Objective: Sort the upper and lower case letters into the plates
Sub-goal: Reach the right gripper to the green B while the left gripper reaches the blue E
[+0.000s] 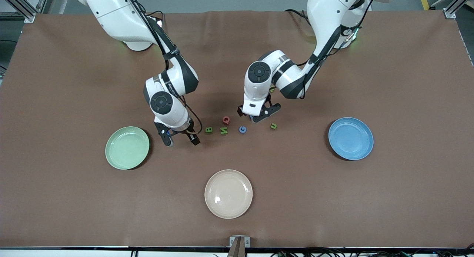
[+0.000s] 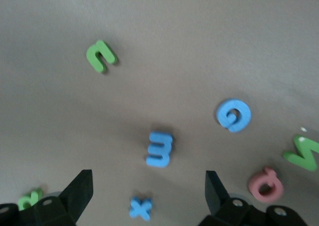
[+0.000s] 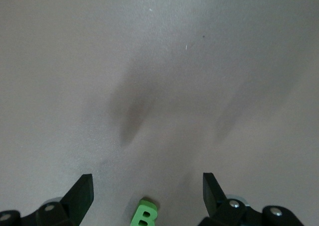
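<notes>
Brown cloth is covering the whole tabletop [image 1: 370,197], and both arms are reaching down toward the small cluster of foam letters at its middle. Over at the right arm's end the mint green plate [image 1: 127,147] is sitting empty; the sky blue plate [image 1: 350,138] is lying empty toward the left arm's end, well apart from it. Nearer the front camera, between the two, a cream-beige plate [image 1: 228,193] is lying empty too.

Right gripper [image 1: 178,137] is hanging low over the cloth between the mint green plate and the green B [image 1: 209,130], its fingers spread wide and holding nothing. In the right wrist view that green B [image 3: 144,216] is showing between the two fingers [image 3: 79,196].

Left gripper [image 1: 259,115] is hovering over the letters, fingers wide open as well, gripping nothing. Its wrist view is looking down on a blue letter m [image 2: 160,149] lying between the open fingers [image 2: 79,193], with a small blue x [image 2: 140,208] just beside it. Around them are lying a green u [image 2: 101,56], a blue G [image 2: 234,115], a pink-red Q [image 2: 266,183] and a green M [image 2: 303,154].

In the front view the row is reading green B, green M [image 1: 223,130], blue G [image 1: 242,129], with the red Q [image 1: 226,119] just farther from the camera and the green u [image 1: 273,126] toward the blue plate.
</notes>
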You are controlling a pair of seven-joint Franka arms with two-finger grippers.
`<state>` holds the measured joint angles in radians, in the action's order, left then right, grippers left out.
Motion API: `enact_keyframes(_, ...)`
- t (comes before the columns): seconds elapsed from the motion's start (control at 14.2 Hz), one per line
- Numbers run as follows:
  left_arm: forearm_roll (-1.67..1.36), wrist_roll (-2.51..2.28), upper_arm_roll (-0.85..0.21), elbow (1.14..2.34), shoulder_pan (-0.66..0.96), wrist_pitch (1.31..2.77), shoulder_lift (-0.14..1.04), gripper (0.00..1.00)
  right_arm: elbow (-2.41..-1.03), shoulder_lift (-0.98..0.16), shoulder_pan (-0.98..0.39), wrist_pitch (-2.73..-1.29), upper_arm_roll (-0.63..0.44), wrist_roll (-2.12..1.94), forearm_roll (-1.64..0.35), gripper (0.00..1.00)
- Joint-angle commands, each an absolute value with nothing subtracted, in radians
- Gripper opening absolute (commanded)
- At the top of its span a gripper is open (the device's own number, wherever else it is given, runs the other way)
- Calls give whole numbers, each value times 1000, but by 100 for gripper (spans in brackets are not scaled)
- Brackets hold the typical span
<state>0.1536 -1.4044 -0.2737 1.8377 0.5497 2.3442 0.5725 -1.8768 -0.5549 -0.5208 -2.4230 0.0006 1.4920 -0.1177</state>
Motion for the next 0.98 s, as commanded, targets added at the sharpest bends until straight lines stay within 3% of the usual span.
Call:
enact_keyframes(0.0,228,-1439,-267,1819,571,2359,609,93,-1818,-606,-561,-2410,-12,1569,-100,95)
enact_keyframes(0.28,259,-1445,-267,1818,580,2399,630,89,-1805,-635,-591,-2411,-11,1634,-94,95)
enact_keyframes(0.63,261,-1443,-267,1816,581,2427,655,70,-1805,-652,-624,-2418,-11,1647,-94,89)
enact_keyframes(0.91,261,-1443,-267,1815,584,2441,669,69,-1799,-658,-637,-2421,-11,1655,-94,75)
